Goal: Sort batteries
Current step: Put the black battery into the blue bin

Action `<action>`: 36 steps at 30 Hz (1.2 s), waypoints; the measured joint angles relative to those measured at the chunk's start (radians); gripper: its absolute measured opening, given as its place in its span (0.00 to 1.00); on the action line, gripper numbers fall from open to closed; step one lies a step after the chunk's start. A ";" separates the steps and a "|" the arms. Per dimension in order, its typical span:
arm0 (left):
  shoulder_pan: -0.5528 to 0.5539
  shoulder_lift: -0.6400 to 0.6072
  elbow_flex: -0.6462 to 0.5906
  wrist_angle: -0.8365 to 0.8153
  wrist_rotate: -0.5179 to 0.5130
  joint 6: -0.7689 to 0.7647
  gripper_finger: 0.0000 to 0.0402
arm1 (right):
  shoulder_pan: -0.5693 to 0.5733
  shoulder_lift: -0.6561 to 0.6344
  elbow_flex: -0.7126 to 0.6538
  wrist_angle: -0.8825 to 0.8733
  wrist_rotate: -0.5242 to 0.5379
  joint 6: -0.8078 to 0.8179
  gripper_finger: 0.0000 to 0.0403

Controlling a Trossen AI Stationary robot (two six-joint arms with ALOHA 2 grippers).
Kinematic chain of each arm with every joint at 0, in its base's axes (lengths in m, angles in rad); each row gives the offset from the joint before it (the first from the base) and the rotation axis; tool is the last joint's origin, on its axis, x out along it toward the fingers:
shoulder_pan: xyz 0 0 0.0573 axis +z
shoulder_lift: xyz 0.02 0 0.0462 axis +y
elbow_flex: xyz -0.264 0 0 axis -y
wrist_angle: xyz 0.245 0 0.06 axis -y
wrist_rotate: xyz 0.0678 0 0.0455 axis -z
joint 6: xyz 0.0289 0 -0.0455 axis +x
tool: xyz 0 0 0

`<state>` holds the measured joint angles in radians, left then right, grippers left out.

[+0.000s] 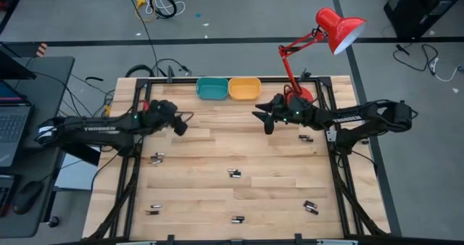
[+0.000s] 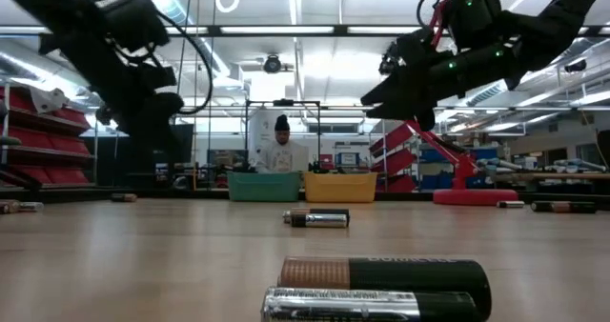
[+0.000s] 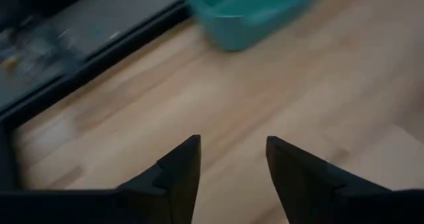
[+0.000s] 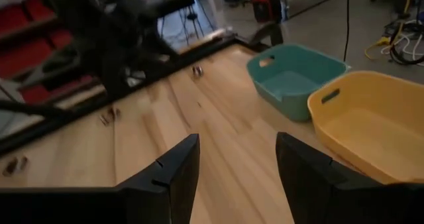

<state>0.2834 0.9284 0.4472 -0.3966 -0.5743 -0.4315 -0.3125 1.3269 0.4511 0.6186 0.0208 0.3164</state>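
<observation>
Small dark batteries with silvery ends lie scattered in pairs on the wooden table: near the left edge (image 1: 156, 157), mid-table (image 1: 234, 173), near the front (image 1: 237, 219), front left (image 1: 152, 210), front right (image 1: 310, 206) and beside the right arm (image 1: 305, 137). In the low view one pair (image 2: 381, 289) lies close to the camera and another (image 2: 317, 218) farther back. My left gripper (image 1: 183, 122) (image 3: 232, 151) hovers open above bare wood, left of the teal bin (image 1: 212, 89). My right gripper (image 1: 259, 117) (image 4: 235, 151) hovers open, near the yellow bin (image 1: 244, 89). Neither holds anything.
The teal bin (image 4: 295, 75) and the yellow bin (image 4: 371, 124) stand side by side at the far edge. A red desk lamp (image 1: 330, 27) has its base (image 1: 297, 94) at the far right corner. A person (image 2: 280, 150) sits beyond the table. A laptop (image 1: 11, 118) is off the left side.
</observation>
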 joint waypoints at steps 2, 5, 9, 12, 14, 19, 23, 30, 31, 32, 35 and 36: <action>0.036 0.048 0.051 -0.060 -0.007 -0.056 0.49 | 0.003 0.015 0.000 0.000 0.000 -0.014 0.46; 0.089 0.117 0.103 -0.101 -0.008 -0.126 0.50 | 0.004 0.038 0.000 -0.002 0.000 -0.024 0.46; 0.178 0.210 0.146 -0.166 0.000 -0.185 0.50 | 0.004 0.072 0.000 0.001 0.000 -0.022 0.46; 0.249 0.277 0.168 -0.239 0.067 -0.228 0.50 | 0.004 0.104 0.000 0.009 0.000 -0.002 0.46; 0.281 0.317 0.172 -0.270 0.098 -0.251 0.50 | 0.004 0.130 0.000 0.012 0.000 -0.004 0.46; 0.334 0.394 0.172 -0.290 0.119 -0.331 0.50 | -0.007 0.206 0.000 0.057 -0.006 -0.033 0.47; 0.362 0.430 0.172 -0.290 0.134 -0.354 0.53 | -0.032 0.268 0.000 0.106 -0.056 -0.056 0.49; 0.425 0.449 0.172 -0.287 0.158 -0.364 0.71 | -0.084 0.360 0.000 0.163 -0.163 -0.064 0.54; 0.434 0.449 0.172 -0.287 0.159 -0.364 0.73 | -0.091 0.371 0.000 0.167 -0.175 -0.068 0.55; 0.444 0.449 0.172 -0.287 0.159 -0.363 0.75 | -0.098 0.382 0.000 0.172 -0.186 -0.073 0.55; 0.475 0.449 0.172 -0.285 0.163 -0.359 0.77 | -0.119 0.402 0.004 0.175 -0.219 -0.078 0.57; 0.487 0.449 0.172 -0.281 0.171 -0.350 0.77 | -0.125 0.407 0.007 0.176 -0.230 -0.082 0.57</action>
<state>0.7699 1.3773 0.6193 -0.6779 -0.4036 -0.7815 -0.4378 1.7336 0.4581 0.7946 -0.2093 0.2343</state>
